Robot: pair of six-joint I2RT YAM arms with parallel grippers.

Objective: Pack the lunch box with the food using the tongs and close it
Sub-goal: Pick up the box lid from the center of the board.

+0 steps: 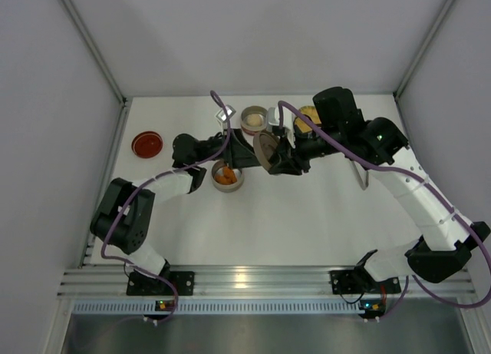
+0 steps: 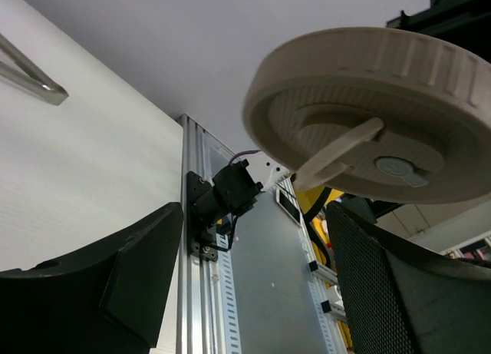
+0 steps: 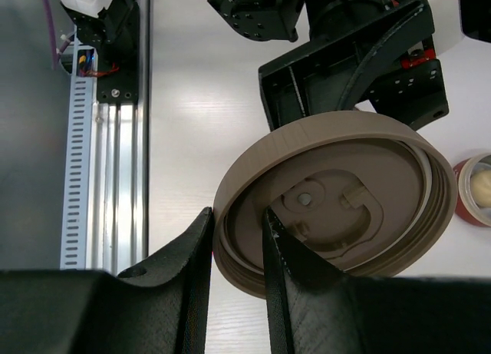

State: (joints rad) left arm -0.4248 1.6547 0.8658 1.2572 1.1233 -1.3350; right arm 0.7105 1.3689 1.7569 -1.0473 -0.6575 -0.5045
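My right gripper [image 3: 236, 227] is shut on the rim of a round beige-brown lunch box lid [image 3: 337, 193], one finger outside the rim and one inside. It holds the lid [image 1: 266, 150] tilted above the table's middle. My left gripper [image 2: 253, 223] is open and empty, and the lid [image 2: 368, 100] hangs just above and beyond it. Below the left gripper [image 1: 244, 151] stands a tin of orange food chunks [image 1: 226, 177]. A second tin with a whitish lump [image 1: 254, 120] stands behind. Slim silver tongs [image 1: 360, 176] lie on the table under the right arm, their end [image 2: 31, 77] showing in the left wrist view.
A red round lid [image 1: 146, 144] lies at the left of the table. A yellow tray [image 1: 307, 117] is mostly hidden behind the right arm. The aluminium rail [image 1: 245, 281] with both arm bases runs along the near edge. White walls close in the sides and back.
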